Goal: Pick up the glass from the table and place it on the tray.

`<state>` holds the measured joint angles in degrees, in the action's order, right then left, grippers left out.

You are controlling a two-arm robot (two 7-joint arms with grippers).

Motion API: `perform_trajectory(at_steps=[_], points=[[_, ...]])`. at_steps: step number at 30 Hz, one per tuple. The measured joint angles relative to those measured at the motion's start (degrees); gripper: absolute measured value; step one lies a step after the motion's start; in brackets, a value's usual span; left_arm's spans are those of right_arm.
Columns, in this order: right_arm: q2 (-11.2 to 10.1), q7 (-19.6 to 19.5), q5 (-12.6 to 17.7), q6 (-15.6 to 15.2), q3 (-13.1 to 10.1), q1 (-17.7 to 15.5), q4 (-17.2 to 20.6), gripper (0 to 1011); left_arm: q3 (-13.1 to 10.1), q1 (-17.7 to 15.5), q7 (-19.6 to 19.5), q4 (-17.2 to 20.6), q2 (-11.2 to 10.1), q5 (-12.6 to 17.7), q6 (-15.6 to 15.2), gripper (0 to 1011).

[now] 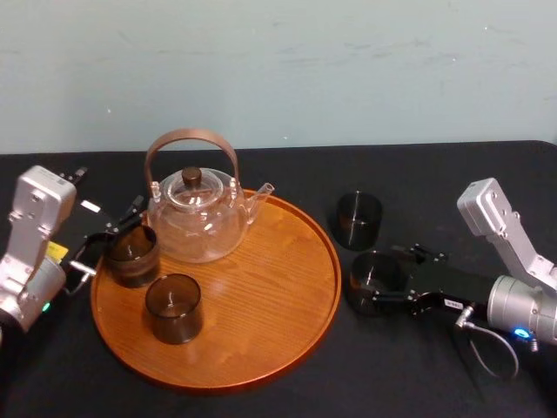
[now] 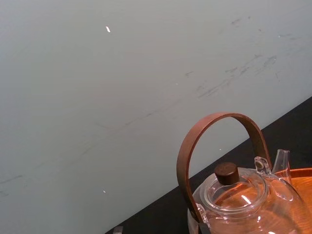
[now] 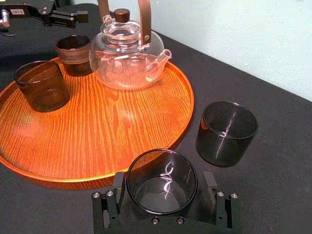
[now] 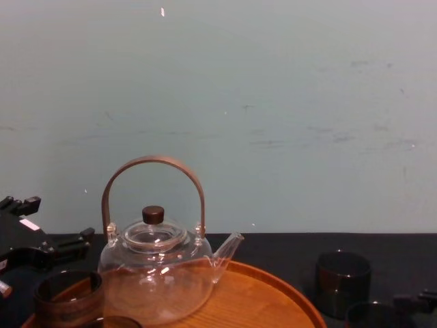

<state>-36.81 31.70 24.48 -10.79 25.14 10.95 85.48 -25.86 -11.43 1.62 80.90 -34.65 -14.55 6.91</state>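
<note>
A dark glass (image 1: 376,280) stands on the black table just right of the tray (image 1: 261,287), a large round wooden one. My right gripper (image 1: 365,283) is open, with one finger on each side of this glass (image 3: 162,181) and a small gap to the fingers (image 3: 210,184). A second dark glass (image 1: 359,219) stands on the table behind it. Two more glasses (image 1: 132,254) (image 1: 174,306) sit on the tray's left part. My left gripper (image 1: 111,237) hovers open at the tray's left edge, just behind the rear one.
A clear glass teapot (image 1: 198,218) with a brown hoop handle stands at the back of the tray, spout pointing right. The tray's middle and right part are bare wood. A pale wall rises behind the table (image 1: 487,174).
</note>
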Motion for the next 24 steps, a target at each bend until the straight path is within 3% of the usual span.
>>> perform_trajectory(at_steps=[20, 24], points=[[0.23, -0.08, -1.04, 0.09, 0.7, 0.61, -0.25, 1003, 0.0, 0.0, 0.0, 0.0, 0.0, 0.0, 0.0, 1001], [0.22, -0.07, -0.96, 0.09, 0.65, 0.59, -0.23, 931, 0.0, 0.0, 0.0, 0.0, 0.0, 0.0, 0.0, 1001]])
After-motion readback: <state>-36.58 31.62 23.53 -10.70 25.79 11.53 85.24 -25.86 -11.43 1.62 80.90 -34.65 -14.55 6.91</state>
